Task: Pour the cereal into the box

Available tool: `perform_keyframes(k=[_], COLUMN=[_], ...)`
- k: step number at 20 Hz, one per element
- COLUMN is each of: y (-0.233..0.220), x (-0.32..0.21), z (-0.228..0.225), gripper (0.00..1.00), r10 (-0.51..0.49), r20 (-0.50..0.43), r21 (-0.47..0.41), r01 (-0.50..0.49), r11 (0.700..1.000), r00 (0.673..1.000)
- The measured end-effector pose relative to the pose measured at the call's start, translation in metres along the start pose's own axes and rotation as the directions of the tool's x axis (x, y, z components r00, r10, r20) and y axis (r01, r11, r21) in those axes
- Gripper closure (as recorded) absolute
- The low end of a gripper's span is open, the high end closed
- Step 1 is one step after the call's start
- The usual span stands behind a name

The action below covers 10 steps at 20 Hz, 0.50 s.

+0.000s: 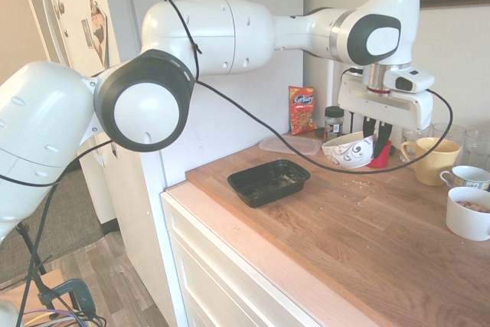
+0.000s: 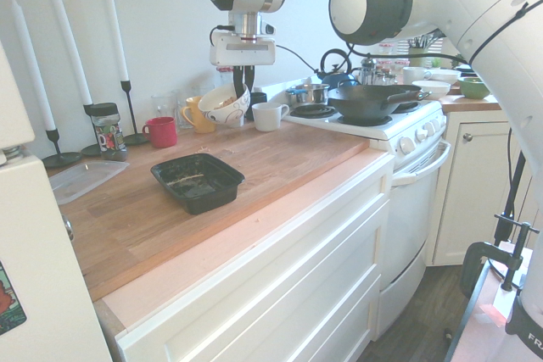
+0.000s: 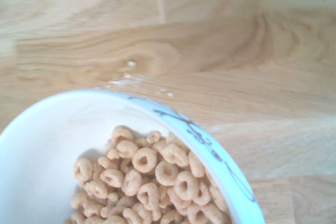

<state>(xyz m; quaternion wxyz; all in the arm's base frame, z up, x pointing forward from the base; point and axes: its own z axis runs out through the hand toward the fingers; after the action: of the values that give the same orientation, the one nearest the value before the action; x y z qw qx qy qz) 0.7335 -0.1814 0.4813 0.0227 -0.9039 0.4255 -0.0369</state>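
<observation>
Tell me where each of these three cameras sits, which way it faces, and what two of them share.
First exterior view: beside the counter's end, looking along it; arm enters from picture left, gripper holding the bowl.
Second exterior view: opposite end, facing the stove; arm enters from right.
Wrist view: looks down into the bowl at the cereal; no fingers shown.
Both exterior views show the black box.

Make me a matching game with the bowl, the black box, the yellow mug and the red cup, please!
Things:
1. patterned bowl
2. black box
3. yellow mug
4. red cup

States:
A. flat on the counter, almost empty
B. tilted in the gripper, cereal inside
C. standing near the candlesticks
D. standing behind the lifted bowl

Pairs: 1-B, 2-A, 3-D, 4-C
</observation>
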Motion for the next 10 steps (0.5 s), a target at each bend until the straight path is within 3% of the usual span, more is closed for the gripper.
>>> perform_keyframes(k=[6,10], y=[-0.042,-0.052], x=[-0.066,-0.101], z=[-0.011,0.006], gripper=[1.0,1.0], r10=[-0.077,-0.107], r20=[-0.047,-0.072], r21=[-0.073,-0.12], r01=[0.073,0.098], r11=[0.995,0.988], r00=[0.996,0.992])
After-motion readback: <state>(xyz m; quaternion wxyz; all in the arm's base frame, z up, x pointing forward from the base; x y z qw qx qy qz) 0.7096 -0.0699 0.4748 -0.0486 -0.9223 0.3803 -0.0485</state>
